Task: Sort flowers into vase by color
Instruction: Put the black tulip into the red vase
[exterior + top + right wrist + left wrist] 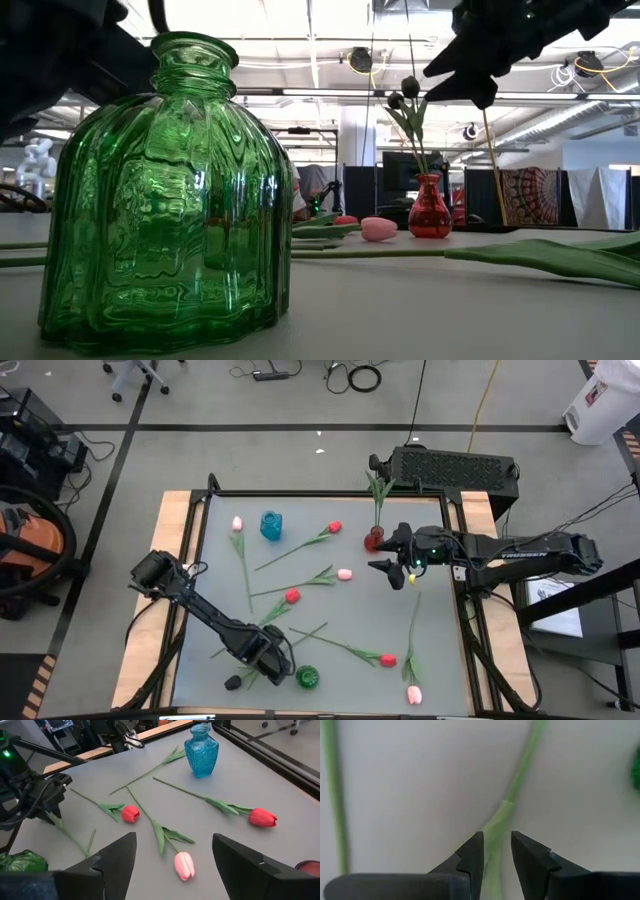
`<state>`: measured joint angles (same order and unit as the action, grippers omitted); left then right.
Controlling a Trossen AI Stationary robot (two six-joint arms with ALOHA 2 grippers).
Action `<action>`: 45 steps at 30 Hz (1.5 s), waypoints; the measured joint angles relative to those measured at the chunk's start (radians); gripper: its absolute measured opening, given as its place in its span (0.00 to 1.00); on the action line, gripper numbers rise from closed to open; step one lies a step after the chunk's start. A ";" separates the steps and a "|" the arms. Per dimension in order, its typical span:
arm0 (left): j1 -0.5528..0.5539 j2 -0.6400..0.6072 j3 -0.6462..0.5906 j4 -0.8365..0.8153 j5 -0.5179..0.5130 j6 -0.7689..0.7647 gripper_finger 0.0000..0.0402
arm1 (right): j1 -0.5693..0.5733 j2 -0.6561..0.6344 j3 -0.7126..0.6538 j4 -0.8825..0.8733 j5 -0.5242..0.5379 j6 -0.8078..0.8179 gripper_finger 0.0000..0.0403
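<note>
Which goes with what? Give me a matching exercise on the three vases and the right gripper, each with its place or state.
Things:
1. blue vase
2. green vase
3. red vase
4. right gripper

Places or states:
A. open, hovering beside the red vase
B. holds dark tulips
C. next to the left gripper
D. beside a pink tulip head

Pairs: 1-D, 2-C, 3-B, 4-A

Scattered long-stemmed artificial tulips (296,548) obstruct the grey table (440,660) centre (stems crossing); bare surface lies along its right edge.
</note>
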<state>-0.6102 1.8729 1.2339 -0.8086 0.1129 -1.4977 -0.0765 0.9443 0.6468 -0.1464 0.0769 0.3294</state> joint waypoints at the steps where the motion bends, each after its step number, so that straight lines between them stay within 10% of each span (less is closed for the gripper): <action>1: 0.000 0.000 0.000 0.001 -0.001 0.011 0.26 | 0.000 0.000 0.000 0.000 0.000 0.000 0.63; 45: -0.040 0.039 0.000 0.063 -0.044 -0.014 0.20 | 0.000 0.000 0.000 0.000 -0.004 0.053 0.63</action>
<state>-0.6502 1.9118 1.2342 -0.7452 0.0685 -1.5120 -0.0765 0.9440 0.6468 -0.1467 0.0731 0.3820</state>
